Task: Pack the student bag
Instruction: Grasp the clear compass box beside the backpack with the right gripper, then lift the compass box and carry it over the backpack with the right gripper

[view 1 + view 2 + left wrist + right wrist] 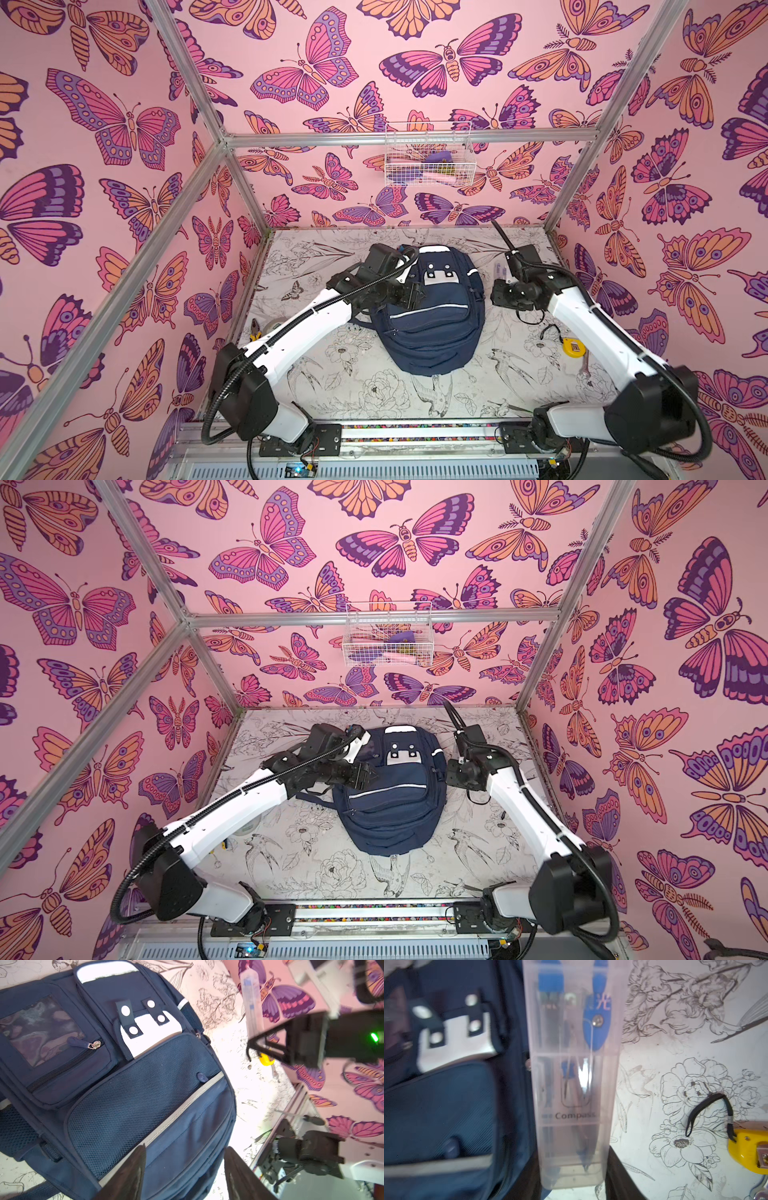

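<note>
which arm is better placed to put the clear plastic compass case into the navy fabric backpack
Right. The right gripper is shut on the clear plastic compass case just beside the navy fabric backpack. The left gripper hangs open and empty over the bag's front mesh pocket.

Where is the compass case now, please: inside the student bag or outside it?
Outside: the right gripper holds the compass case beside the student bag.
</note>
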Controlling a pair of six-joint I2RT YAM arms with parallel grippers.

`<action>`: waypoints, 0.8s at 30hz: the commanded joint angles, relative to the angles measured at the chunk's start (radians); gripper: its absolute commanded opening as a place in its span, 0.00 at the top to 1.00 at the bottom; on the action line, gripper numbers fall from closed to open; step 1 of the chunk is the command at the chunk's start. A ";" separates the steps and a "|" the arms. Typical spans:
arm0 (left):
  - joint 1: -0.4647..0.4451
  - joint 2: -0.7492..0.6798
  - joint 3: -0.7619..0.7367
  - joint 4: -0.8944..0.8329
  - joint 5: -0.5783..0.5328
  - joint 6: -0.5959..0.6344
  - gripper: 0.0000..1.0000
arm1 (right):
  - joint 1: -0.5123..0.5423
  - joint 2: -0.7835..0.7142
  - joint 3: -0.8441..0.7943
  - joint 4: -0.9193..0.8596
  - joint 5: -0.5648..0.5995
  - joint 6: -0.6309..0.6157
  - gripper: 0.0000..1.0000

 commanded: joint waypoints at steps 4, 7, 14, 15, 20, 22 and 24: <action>0.047 -0.120 -0.037 -0.008 0.149 -0.130 0.36 | 0.265 -0.149 -0.002 -0.100 -0.003 -0.055 0.84; 0.074 -0.157 -0.060 0.027 0.243 -0.199 0.34 | 0.402 -0.179 0.021 -0.107 0.000 -0.073 0.84; 0.107 -0.172 -0.117 0.120 0.416 -0.337 0.34 | 0.624 -0.149 0.095 -0.093 0.047 -0.108 0.82; 0.108 -0.171 -0.135 0.151 0.431 -0.355 0.35 | 0.646 -0.130 0.110 -0.100 0.058 -0.113 0.82; 0.108 -0.172 -0.169 0.209 0.461 -0.395 0.38 | 0.709 -0.058 0.170 -0.112 0.084 -0.140 0.82; 0.111 -0.163 -0.166 0.219 0.474 -0.400 0.41 | 0.718 -0.040 0.189 -0.114 0.094 -0.151 0.82; 0.113 -0.148 -0.160 0.227 0.494 -0.400 0.46 | 0.720 -0.027 0.201 -0.118 0.100 -0.159 0.83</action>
